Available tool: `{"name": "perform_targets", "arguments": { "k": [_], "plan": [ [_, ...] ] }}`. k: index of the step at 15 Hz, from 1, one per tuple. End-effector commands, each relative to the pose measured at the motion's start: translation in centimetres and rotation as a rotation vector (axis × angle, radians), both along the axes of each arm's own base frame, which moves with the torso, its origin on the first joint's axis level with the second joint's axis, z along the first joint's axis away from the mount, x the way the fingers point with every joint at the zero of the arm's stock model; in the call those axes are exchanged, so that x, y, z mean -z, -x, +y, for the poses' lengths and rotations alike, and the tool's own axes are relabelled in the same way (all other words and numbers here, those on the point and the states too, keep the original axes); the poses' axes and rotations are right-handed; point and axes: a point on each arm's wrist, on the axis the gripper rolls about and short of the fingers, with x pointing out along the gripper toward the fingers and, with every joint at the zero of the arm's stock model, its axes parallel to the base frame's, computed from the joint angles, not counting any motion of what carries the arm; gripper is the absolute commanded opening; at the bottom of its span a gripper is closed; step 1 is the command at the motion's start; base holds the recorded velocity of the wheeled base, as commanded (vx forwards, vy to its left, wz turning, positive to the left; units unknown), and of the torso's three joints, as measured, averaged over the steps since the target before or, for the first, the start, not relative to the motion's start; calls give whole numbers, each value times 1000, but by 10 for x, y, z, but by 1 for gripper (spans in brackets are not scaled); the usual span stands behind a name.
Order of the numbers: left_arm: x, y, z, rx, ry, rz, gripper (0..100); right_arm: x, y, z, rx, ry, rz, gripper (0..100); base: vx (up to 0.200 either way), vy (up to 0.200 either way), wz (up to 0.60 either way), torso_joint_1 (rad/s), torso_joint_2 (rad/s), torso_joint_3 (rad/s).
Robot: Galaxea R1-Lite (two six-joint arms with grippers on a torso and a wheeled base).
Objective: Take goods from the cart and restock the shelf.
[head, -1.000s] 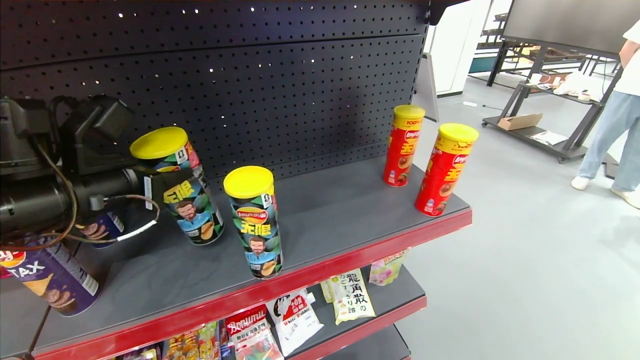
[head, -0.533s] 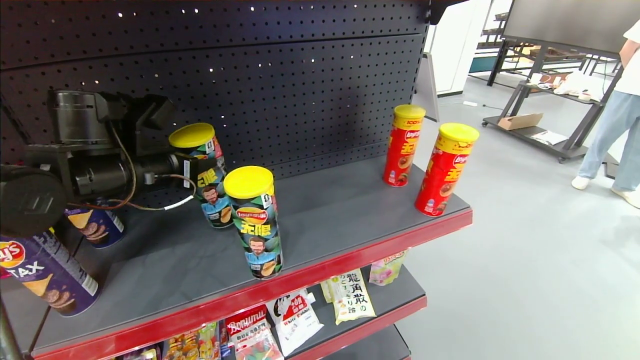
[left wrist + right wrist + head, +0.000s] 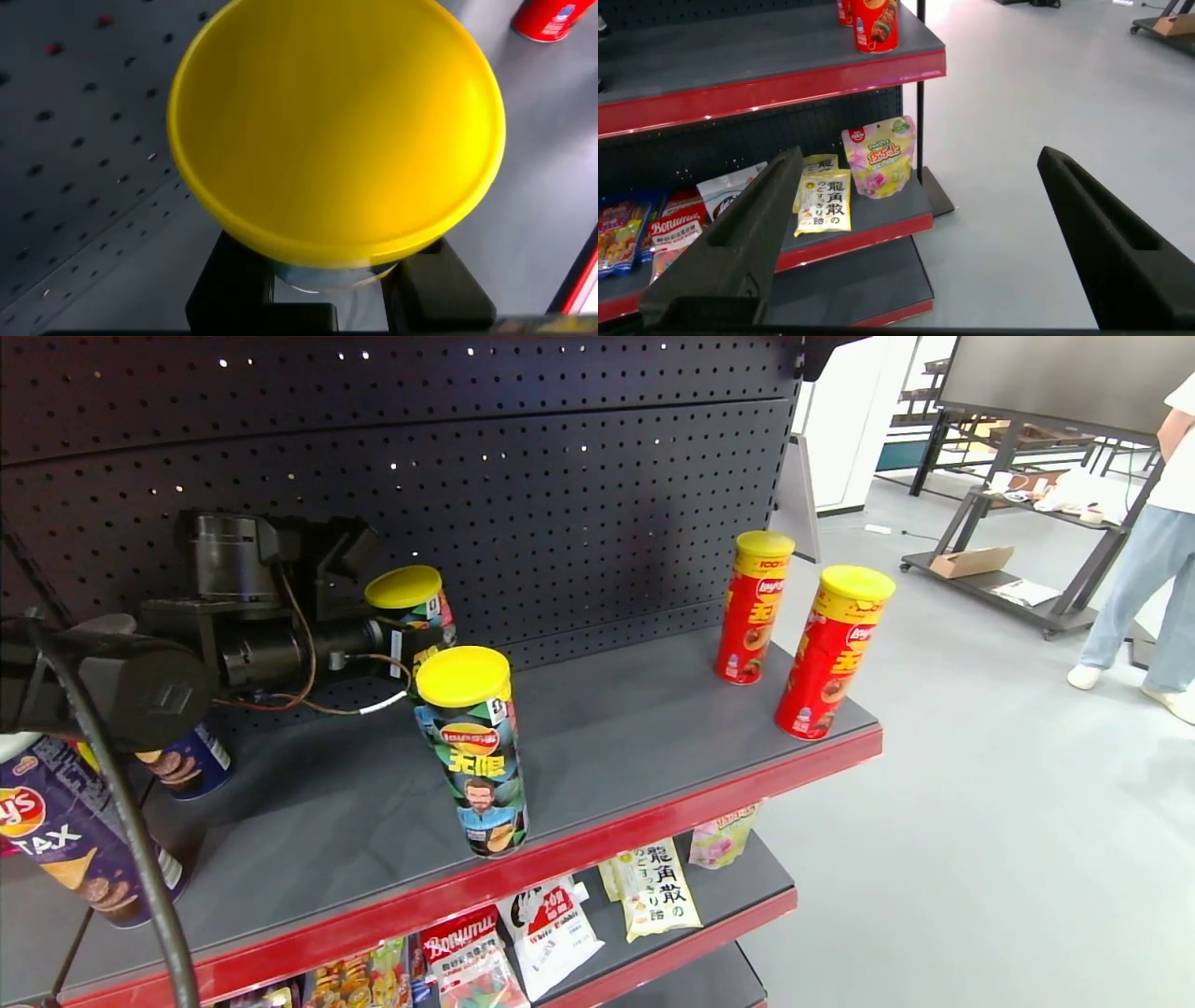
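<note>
A green-and-black chip can with a yellow lid [image 3: 404,586] is near the pegboard, and my left gripper [image 3: 407,644] is shut on its side. Its lower part is hidden behind a matching can [image 3: 472,751] that stands upright near the shelf's front edge. In the left wrist view the held can's yellow lid [image 3: 336,131] looms large, with a dark finger [image 3: 234,291] on each side below it. My right gripper [image 3: 920,163] is open and holds nothing, out in front of the lower shelves.
Two red cans [image 3: 754,607] [image 3: 831,653] stand at the right end of the grey shelf [image 3: 635,728]. Purple cans [image 3: 65,840] [image 3: 182,761] stand at the left. Snack bags [image 3: 878,159] fill the shelf below. The black pegboard [image 3: 560,504] backs the shelf.
My left arm has carried the held can to the right and deeper toward the pegboard, so it now sits behind the front can. The other cans have not moved.
</note>
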Motion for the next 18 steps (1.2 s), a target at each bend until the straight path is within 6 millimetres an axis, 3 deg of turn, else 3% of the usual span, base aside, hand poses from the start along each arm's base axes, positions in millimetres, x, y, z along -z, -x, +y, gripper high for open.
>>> {"name": "perform_targets", "arguments": {
  "k": [1, 10, 18],
  "plan": [
    [4, -8, -6, 11, -1, 6, 0, 0, 0, 0, -1, 0, -1, 100, 0, 0, 0, 0, 0, 0],
    [11, -23, -17, 30, 2, 2, 0, 0, 0, 0, -1, 0, -1, 100, 0, 0, 0, 0, 0, 0],
    [9, -17, -18, 33, 6, 32, 0, 0, 0, 0, -1, 0, -1, 100, 0, 0, 0, 0, 0, 0]
  ]
}}
